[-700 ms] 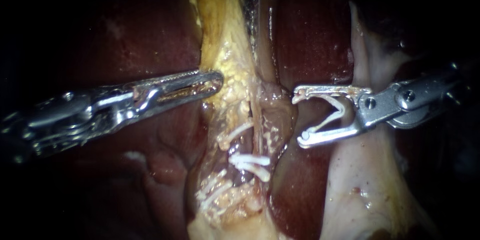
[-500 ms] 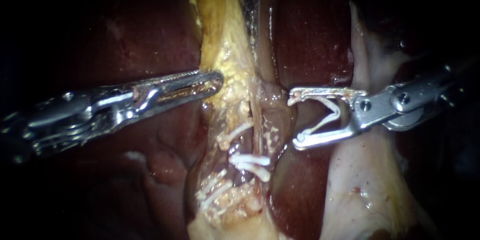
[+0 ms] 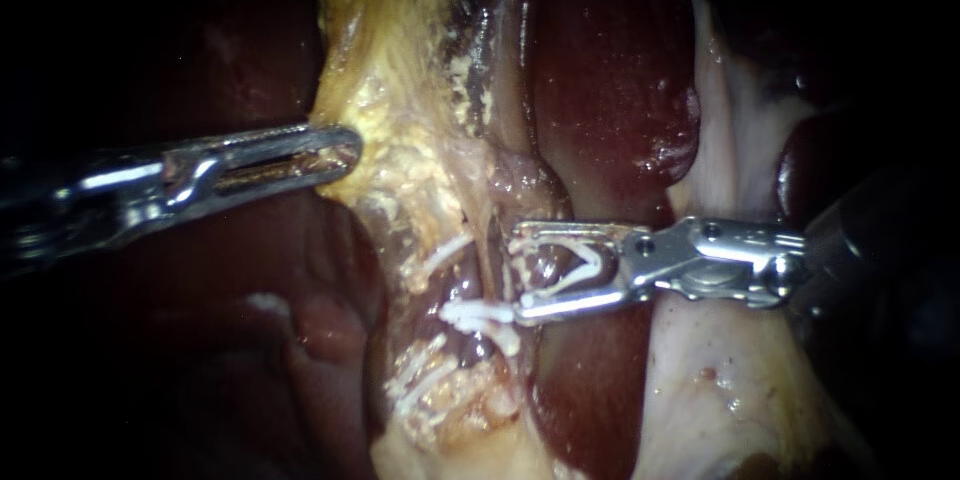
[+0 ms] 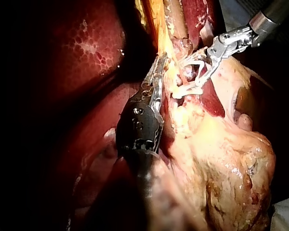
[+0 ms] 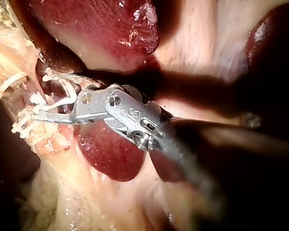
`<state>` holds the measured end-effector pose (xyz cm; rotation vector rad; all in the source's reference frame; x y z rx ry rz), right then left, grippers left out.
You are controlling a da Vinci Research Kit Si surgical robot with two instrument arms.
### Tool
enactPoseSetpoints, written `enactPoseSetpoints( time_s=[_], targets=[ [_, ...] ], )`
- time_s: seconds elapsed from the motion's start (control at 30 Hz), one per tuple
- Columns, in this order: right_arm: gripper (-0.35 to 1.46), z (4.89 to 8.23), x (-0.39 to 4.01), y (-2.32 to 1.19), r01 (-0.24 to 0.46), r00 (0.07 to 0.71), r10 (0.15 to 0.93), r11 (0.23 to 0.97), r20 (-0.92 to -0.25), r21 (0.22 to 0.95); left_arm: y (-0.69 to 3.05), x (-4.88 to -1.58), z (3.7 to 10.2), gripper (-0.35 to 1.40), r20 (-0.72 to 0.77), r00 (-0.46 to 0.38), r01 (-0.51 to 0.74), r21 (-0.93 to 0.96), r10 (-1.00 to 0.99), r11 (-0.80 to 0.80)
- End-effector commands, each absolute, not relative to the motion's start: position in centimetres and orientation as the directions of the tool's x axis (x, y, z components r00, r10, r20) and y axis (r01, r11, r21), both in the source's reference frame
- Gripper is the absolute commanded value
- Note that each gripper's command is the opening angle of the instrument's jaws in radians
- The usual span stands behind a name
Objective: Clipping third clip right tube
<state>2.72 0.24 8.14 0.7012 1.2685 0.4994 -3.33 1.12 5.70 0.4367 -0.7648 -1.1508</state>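
Observation:
My left instrument comes in from the left with its jaws shut on the yellowish fatty tissue, holding it out to the left. It shows in the left wrist view too, the left instrument gripping the same tissue. My right instrument holds an open white clip, its jaws standing apart on either side of the right tube. Its lower jaw lies just above a white clip on that tube. In the right wrist view the right instrument carries the clip around the tube.
Dark red liver lies behind and right of the tubes. Pale tissue lies under the right instrument's shaft. More white clips sit lower down, and one clip sits on the left tube.
My right instrument has moved left and down, so its clip now straddles the right tube. My left instrument has drawn the yellowish tissue further left.

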Motion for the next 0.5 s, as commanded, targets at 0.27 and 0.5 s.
enactPoseSetpoints(
  time_s=[0.27, 0.5],
  targets=[
    [0.59, 7.99, 2.98, 0.2, 0.118, 0.159, 0.763, 0.615, -0.626, 0.779, 1.13, -3.32, 5.71, -0.35, 0.315, 0.201, 0.649, 0.667, -0.928, 0.366],
    [0.54, 7.68, 2.89, 0.19, 0.19, 0.167, 0.799, 0.549, -0.578, 0.814, 1.16, -3.28, 5.75, -0.35, 0.316, 0.2, 0.652, 0.664, -0.927, 0.367]
  ],
)
